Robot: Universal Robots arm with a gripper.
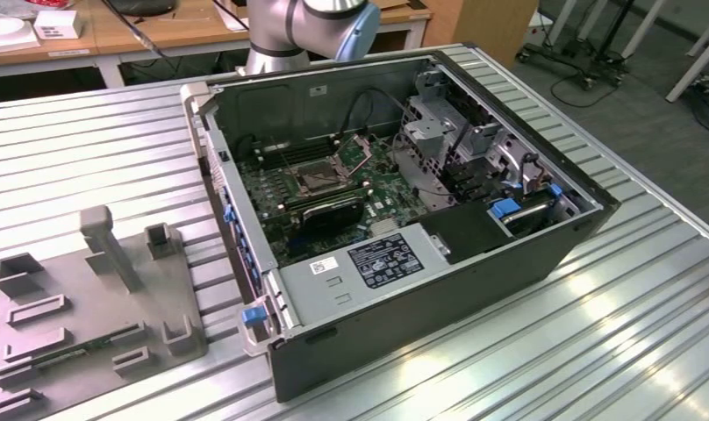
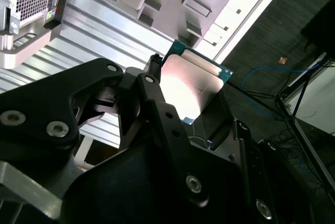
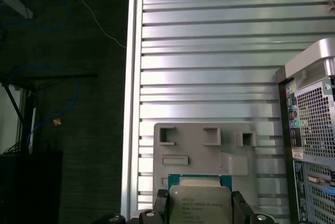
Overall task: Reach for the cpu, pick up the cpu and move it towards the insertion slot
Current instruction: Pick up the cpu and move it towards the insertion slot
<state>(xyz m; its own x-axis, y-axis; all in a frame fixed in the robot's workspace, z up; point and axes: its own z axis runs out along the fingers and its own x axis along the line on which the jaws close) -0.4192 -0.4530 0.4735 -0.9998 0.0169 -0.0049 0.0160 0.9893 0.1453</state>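
Ribbed metal tabletop [image 1: 635,333] carries an open PC case [image 1: 448,298] lying on its side, w/ a grey fixture [image 1: 97,307] beside it on the exterior view's left. Arm [image 1: 313,26] rises behind the case. Inside is the green motherboard [image 1: 278,197]. The insertion slot [image 1: 316,178] sits on it, a dark square in a silvery frame, nothing in it as far as I can tell.

Claw [image 3: 199,214] is closed onto the cpu [image 3: 199,200], one finger on each of two opposite edges. The silvery top faces the first wrist view, green rim showing. In the second wrist view the cpu [image 2: 194,85] sits right at the tips of the fingers [image 2: 157,103], so the grip looks shallow. The cpu hangs in air well above the fixture [image 3: 204,153] and clear of it.

Step in hand, I judge: carry to the slot. To do it well:
- Keep the chip level w/ no change in squeeze.
- Travel slowly, since an edge-only hold could slip or twist.
- Come in over the case opening, clear of walls, cables & the metal cage near the slot.
- Square the chip edges to the socket frame.

Notch orientation can't be read here.
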